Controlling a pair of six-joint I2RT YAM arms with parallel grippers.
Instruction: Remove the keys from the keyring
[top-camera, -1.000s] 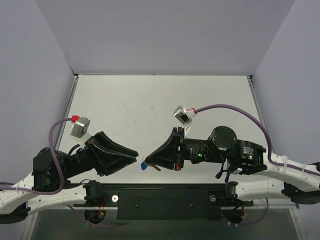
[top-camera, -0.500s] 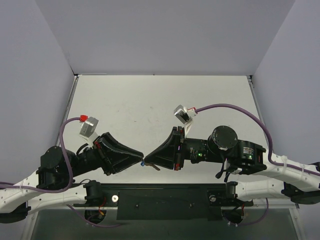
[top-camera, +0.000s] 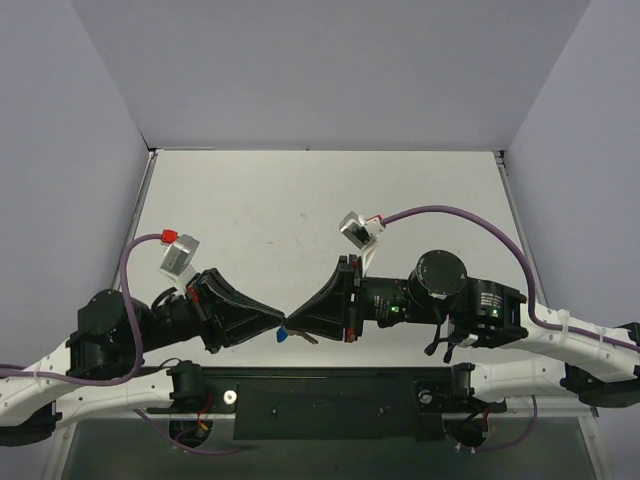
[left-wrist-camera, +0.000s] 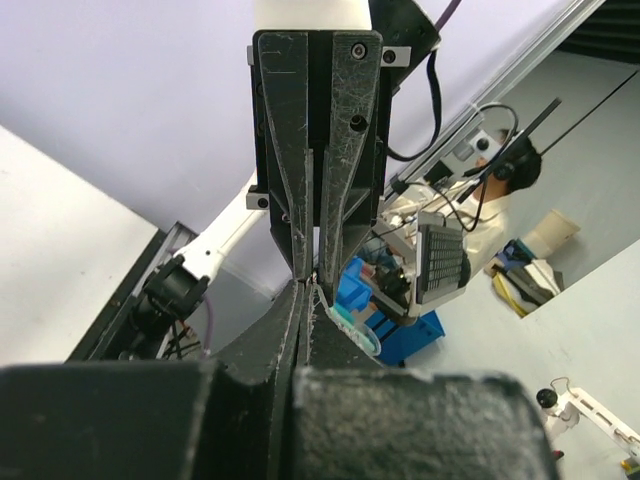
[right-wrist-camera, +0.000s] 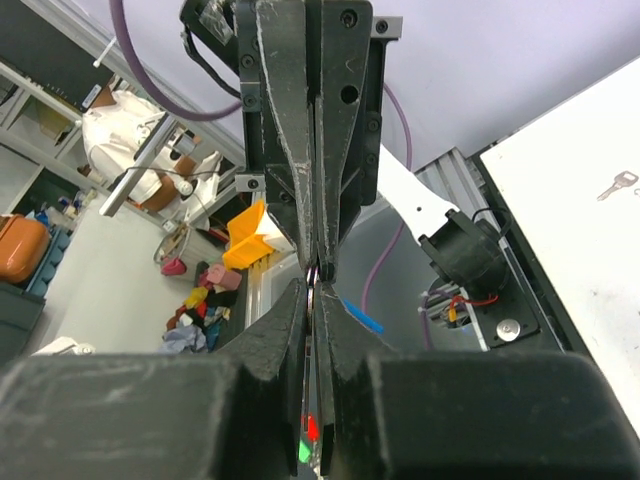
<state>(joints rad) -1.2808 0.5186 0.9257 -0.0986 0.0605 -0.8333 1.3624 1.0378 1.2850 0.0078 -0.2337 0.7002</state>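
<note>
1. Two grippers: the left gripper (top-camera: 281, 324) and the right gripper (top-camera: 291, 322) meet tip to tip, pointing straight at each other.
2. One keyring (top-camera: 285, 338). From above it hangs just below the point where the two sets of jaws meet. In the left wrist view it sits just to the right of the jaws (left-wrist-camera: 356, 326), and it does so in the right wrist view too (right-wrist-camera: 362, 314).
3. The keyring is a small blue oval tag with a paler middle, tiny beside the fingers. It hangs tilted, its top end towards the tips.
4. One thin ring (right-wrist-camera: 314, 272) shows as a small metal loop right at the meeting tips, between both pairs of jaws.
5. One key (top-camera: 308, 338) shows from above as a small dark sliver just beside the tag, under the right jaws. Its shape is too small to make out.
6. Right jaws: closed tight, with only a hairline gap, and the keyring hangs from their tips.
7. Left jaws: closed tight right at the ring. I cannot tell whether they actually grip it.
8. One loose key (right-wrist-camera: 617, 185), silver, lies flat on the white table (top-camera: 300, 200), well apart from both jaws.
</note>
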